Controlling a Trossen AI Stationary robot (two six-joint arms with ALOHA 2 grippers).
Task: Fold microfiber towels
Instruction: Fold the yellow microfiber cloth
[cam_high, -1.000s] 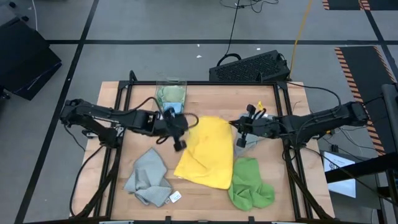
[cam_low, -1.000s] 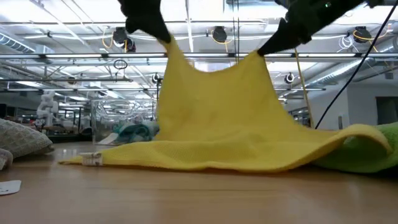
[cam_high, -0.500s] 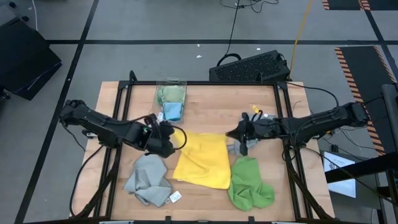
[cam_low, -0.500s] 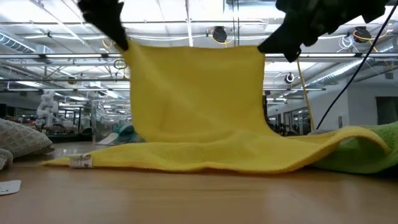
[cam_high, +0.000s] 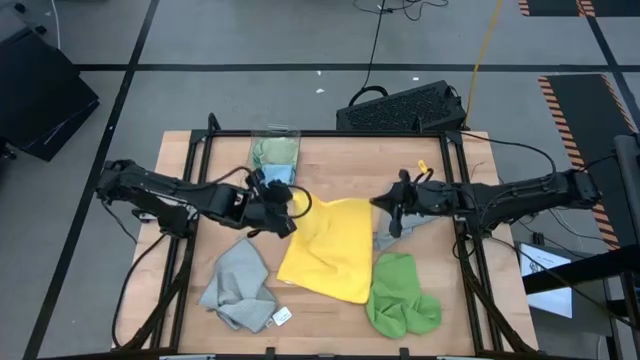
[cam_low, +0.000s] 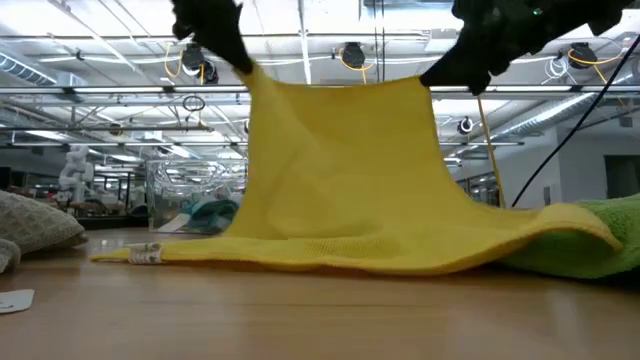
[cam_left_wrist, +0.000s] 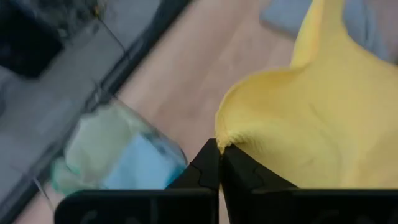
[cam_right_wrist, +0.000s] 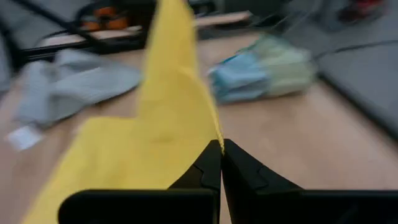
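The yellow towel (cam_high: 330, 245) is held up by its two far corners; its near part lies on the wooden table (cam_high: 340, 160), also seen in the low view (cam_low: 340, 180). My left gripper (cam_high: 287, 205) is shut on its far left corner, my right gripper (cam_high: 385, 207) on its far right corner. A grey towel (cam_high: 238, 285) lies crumpled near left, a bright green towel (cam_high: 402, 295) near right. Another grey towel (cam_high: 385, 238) peeks from under the yellow one's right edge. A pale green and a light blue towel lie in the clear bin (cam_high: 274, 152). My left gripper pinches the towel's far left corner (cam_left_wrist: 225, 142) between its two fingers, coming from the table's left. The corner is lifted; the cloth slopes down from it. My right gripper pinches the far right corner (cam_right_wrist: 214, 138) between its two fingers, coming from the table's right. The top edge (cam_low: 340, 85) runs nearly taut between both grippers.
The clear bin stands at the far edge, just behind my left gripper. A white tag (cam_high: 282, 316) lies beside the grey towel. A black keyboard-like box (cam_high: 405, 105) sits beyond the table's far edge. Bare wood shows far centre.
My left gripper swung toward the table's near left, spreading the towel's top edge wide, then came back right and toward the far edge. The raised edge is narrower now than half a second ago. My right gripper has kept roughly in place. The near part has stayed on the table.
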